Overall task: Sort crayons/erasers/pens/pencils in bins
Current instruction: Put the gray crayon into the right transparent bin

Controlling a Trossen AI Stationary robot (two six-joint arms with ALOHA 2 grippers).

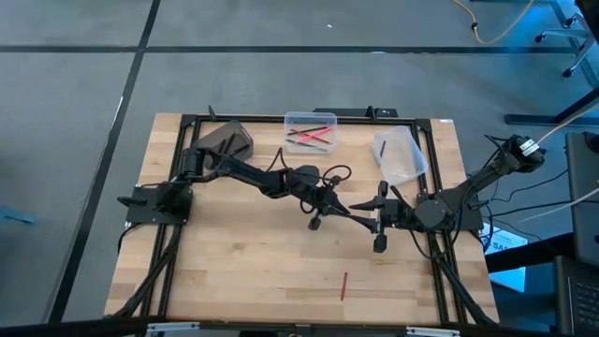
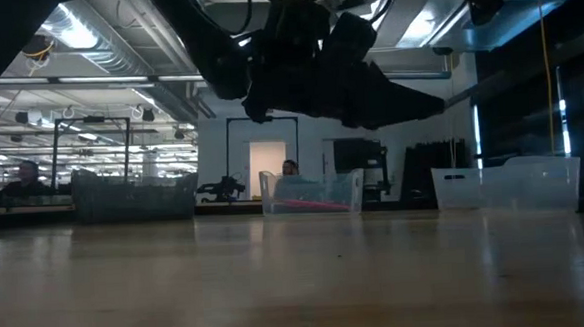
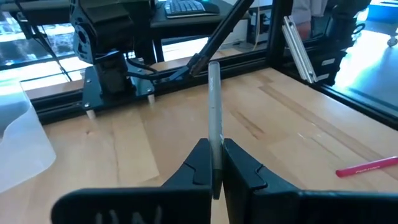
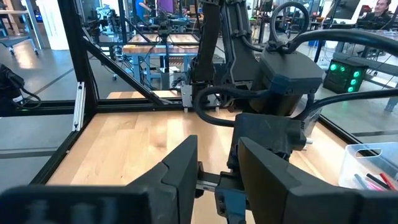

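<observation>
My left gripper (image 1: 334, 206) is over the table's middle, shut on a thin grey stick (image 3: 214, 106) that juts forward past its fingertips. My right gripper (image 4: 214, 165) faces it from the table's right, partly closed, with the left gripper's end close in front of its fingers. The clear bin (image 1: 311, 131) at the far edge holds red and pink sticks. The whitish bin (image 1: 400, 154) at far right holds a dark stick. The dark grey bin (image 1: 225, 140) stands at far left. A red stick (image 1: 343, 285) lies flat on the table near the front edge. My left gripper pinches the grey stick near its lower end (image 3: 216, 158) between its two fingers. The stick runs along the fingers and out past their tips, toward the right arm. It is lifted clear of the table.
A black frame rail (image 1: 281, 120) runs around the wooden table. The three bins show in a row along the far edge in the low view, the clear one (image 2: 312, 194) in the middle. Bare wood lies between the arms and the near edge.
</observation>
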